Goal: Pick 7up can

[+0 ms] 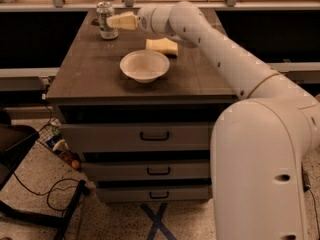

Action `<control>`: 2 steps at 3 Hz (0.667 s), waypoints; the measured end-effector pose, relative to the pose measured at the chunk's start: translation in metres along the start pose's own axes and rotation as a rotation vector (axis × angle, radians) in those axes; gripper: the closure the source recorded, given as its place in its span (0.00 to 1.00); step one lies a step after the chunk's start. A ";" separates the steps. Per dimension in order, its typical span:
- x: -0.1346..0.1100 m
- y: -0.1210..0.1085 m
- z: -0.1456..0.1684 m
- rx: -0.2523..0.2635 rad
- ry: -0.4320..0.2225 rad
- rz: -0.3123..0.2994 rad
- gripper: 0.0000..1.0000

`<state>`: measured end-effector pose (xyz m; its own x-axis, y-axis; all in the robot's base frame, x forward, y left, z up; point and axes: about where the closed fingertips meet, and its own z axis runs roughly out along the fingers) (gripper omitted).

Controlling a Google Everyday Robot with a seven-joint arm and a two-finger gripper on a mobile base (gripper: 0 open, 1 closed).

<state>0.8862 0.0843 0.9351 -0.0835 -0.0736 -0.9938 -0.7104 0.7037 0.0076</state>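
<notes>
We find the 7up can (105, 20) standing upright at the far left corner of the desk (87, 71), well behind the white bowl (144, 65) and to the left of a pale yellow block (162, 46). The claw (111, 21) hangs level with the can's upper half, its tip against the can's right side in this view. We cannot tell whether it touches, but the claw stands wide open. We judge the can to be light, thin-walled and smooth, so it could dent under a hard squeeze, slip in a loose one, or tip if nudged near the top. We think the best hold is across the middle of the body, below the shiny rim. Dark markings show on the silvery wall, but we can read no brand or lettering there.
</notes>
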 end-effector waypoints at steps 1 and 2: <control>-0.017 0.016 0.013 -0.055 -0.006 -0.033 0.00; -0.013 0.019 0.019 -0.049 -0.005 -0.025 0.00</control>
<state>0.8871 0.1124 0.9464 -0.0616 -0.0875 -0.9943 -0.7460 0.6659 -0.0123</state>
